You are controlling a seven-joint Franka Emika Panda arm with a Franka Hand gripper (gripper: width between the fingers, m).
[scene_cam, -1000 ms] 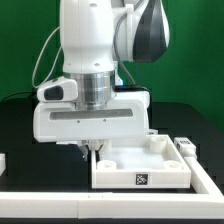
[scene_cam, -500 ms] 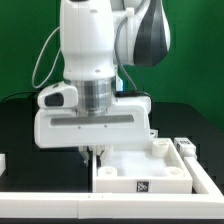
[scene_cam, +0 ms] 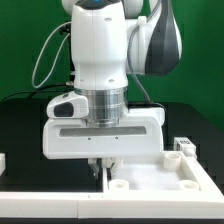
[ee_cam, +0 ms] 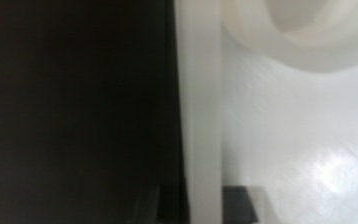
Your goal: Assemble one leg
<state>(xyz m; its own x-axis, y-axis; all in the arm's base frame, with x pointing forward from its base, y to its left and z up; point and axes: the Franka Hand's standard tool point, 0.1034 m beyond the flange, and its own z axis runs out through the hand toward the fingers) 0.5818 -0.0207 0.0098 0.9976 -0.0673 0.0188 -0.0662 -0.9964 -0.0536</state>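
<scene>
In the exterior view the gripper [scene_cam: 100,166] hangs low at the edge of the large white panel [scene_cam: 150,175] nearest the exterior view's left. Its jaws are close together, but I cannot tell whether they pinch that edge, and the leg [scene_cam: 185,146] sits free beside the panel at the exterior view's right. The wrist view shows only the panel's rim [ee_cam: 197,110], a round socket [ee_cam: 300,35] and a large dark area. The leg looks light, rigid and smooth, so a square hold across its flat sides at mid-length seems safest.
</scene>
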